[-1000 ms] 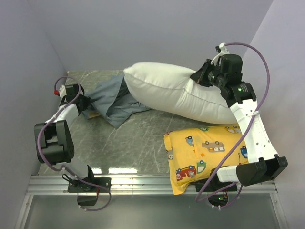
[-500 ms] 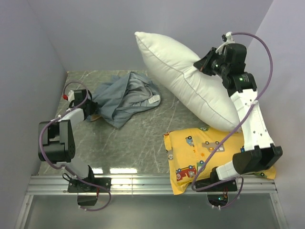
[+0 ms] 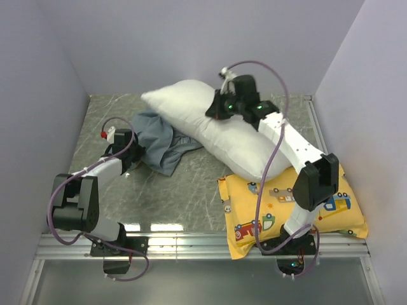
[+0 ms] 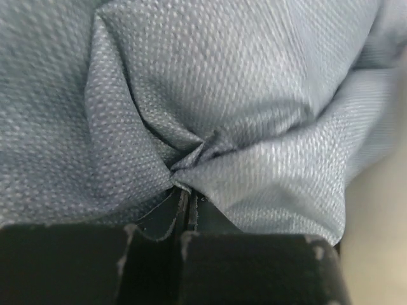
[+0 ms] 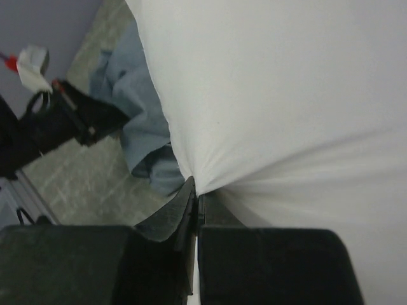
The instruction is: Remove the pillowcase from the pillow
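Observation:
The white pillow (image 3: 216, 130) lies bare across the back middle of the table, its right end resting on the yellow pillow. My right gripper (image 3: 219, 109) is shut on a pinch of the pillow's cloth (image 5: 267, 95) on its top side. The blue-grey pillowcase (image 3: 159, 140) lies crumpled on the table left of the pillow, partly tucked under the pillow's left end. My left gripper (image 3: 133, 155) is shut on a fold of the pillowcase (image 4: 210, 101), which fills the left wrist view. The pillowcase also shows in the right wrist view (image 5: 143, 136).
A yellow pillow with cartoon cars (image 3: 286, 206) lies at the front right, under the right arm. Purple walls close in the back and both sides. A metal rail (image 3: 191, 244) runs along the near edge.
The right gripper swung the pillow from raised at the back right down and left onto the table. The left gripper shifted right with the pillowcase, which bunched up more.

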Robot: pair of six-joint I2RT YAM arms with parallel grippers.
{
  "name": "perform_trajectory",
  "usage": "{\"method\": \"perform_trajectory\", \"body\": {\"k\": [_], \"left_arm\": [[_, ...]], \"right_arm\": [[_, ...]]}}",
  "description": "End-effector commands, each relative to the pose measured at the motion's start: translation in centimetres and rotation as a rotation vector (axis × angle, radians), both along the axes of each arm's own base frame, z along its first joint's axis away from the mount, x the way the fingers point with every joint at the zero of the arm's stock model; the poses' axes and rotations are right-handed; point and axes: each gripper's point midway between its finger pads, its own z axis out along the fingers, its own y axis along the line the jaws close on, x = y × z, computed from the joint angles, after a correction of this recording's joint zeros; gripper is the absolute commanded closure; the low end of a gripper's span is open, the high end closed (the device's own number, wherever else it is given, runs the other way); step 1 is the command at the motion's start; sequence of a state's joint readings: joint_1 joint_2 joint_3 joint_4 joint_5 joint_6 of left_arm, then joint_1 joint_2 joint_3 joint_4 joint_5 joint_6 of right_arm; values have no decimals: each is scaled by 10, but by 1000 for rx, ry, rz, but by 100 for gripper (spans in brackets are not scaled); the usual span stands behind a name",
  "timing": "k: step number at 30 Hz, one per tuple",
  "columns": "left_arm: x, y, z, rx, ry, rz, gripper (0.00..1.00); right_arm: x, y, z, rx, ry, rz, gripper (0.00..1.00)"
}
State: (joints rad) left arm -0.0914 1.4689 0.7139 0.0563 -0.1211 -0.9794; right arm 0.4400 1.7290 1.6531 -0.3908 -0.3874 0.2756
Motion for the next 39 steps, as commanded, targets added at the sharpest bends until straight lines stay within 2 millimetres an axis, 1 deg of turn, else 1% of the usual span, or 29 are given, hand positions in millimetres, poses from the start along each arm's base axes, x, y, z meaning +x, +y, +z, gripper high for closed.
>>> {"method": "perform_trajectory", "body": {"k": [1, 2, 4, 6, 7, 8, 9, 10, 11, 12, 13, 14, 15, 16, 18, 19, 20, 22, 23, 24, 25, 27, 28, 29, 30, 31, 34, 37, 39], "left_arm": [[5, 3, 24, 31, -87, -9, 99], [5, 2, 26, 34, -89, -17, 100], [7, -1, 37, 44, -114, -42, 99], [6, -1, 45, 52, -124, -51, 90], [6, -1, 59, 61, -154, -54, 84], [5, 0, 65, 63, -165, -50, 70], [2, 1, 70, 73, -166, -54, 63], [2, 2, 90, 78, -213, -51, 56], [2, 3, 102, 80, -242, -51, 46], [-4, 4, 105, 90, -223, -54, 42], [-4, 4, 130, 95, -275, -58, 38], [-6, 4, 139, 99, -286, -62, 34], [-7, 3, 150, 99, -306, -71, 32], [-9, 1, 170, 105, -339, -87, 30], [-13, -10, 188, 116, -375, -167, 27], [-16, -13, 201, 125, -386, -194, 27], [-19, -19, 205, 128, -385, -236, 22], [-24, -21, 220, 181, -401, -296, 20], [-30, -22, 218, 196, -383, -321, 19], [-34, -23, 221, 218, -385, -347, 18], [-40, -23, 231, 232, -409, -361, 17], [-49, -24, 235, 252, -419, -393, 15], [-56, -24, 242, 261, -444, -400, 14], [-59, -24, 246, 270, -463, -405, 13], [-62, -23, 247, 286, -477, -408, 12], [-67, -20, 254, 300, -506, -397, 11], [-74, -15, 257, 326, -538, -379, 8], [-76, -15, 254, 328, -543, -382, 8], [-78, -17, 249, 331, -540, -402, 10]], "right_arm": [[-18, 30, 44, 29, -236, 108, 100], [-22, 26, 30, 14, -215, 101, 100], [-20, 20, 19, 0, -202, 65, 100], [-25, 16, 1, -19, -166, 55, 100], [-26, 15, -4, -15, -147, 46, 100], [-30, 14, -15, -20, -122, 42, 100], [-32, 13, -20, -18, -104, 33, 99], [-34, 14, -21, 1, -92, 29, 95], [-39, 13, -27, 4, -74, 27, 90], [-41, 11, -27, 12, -70, 21, 79], [-44, 12, -25, 23, -70, 18, 72], [-47, 8, -22, 25, -77, 0, 65], [-48, 5, -17, 30, -86, -12, 54], [-49, 3, -13, 37, -88, -28, 50], [-53, -5, 5, 53, -124, -58, 39], [-55, -9, 11, 56, -129, -74, 37], [-59, -15, 23, 67, -156, -91, 36], [-62, -27, 31, 63, -169, -143, 32], [-66, -34, 41, 72, -190, -162, 30], [-67, -41, 45, 70, -195, -189, 29], [-72, -49, 48, 74, -197, -206, 28], [-77, -58, 48, 76, -200, -237, 26], [-76, -67, 39, 68, -192, -277, 18], [-84, -75, 50, 91, -224, -294, 16], [-87, -81, 51, 96, -234, -316, 10], [-92, -93, 53, 107, -254, -361, 7], [-99, -117, 56, 97, -291, -448, 4], [-103, -125, 56, 86, -307, -468, 3], [-104, -123, 55, 86, -306, -454, 3]]}}
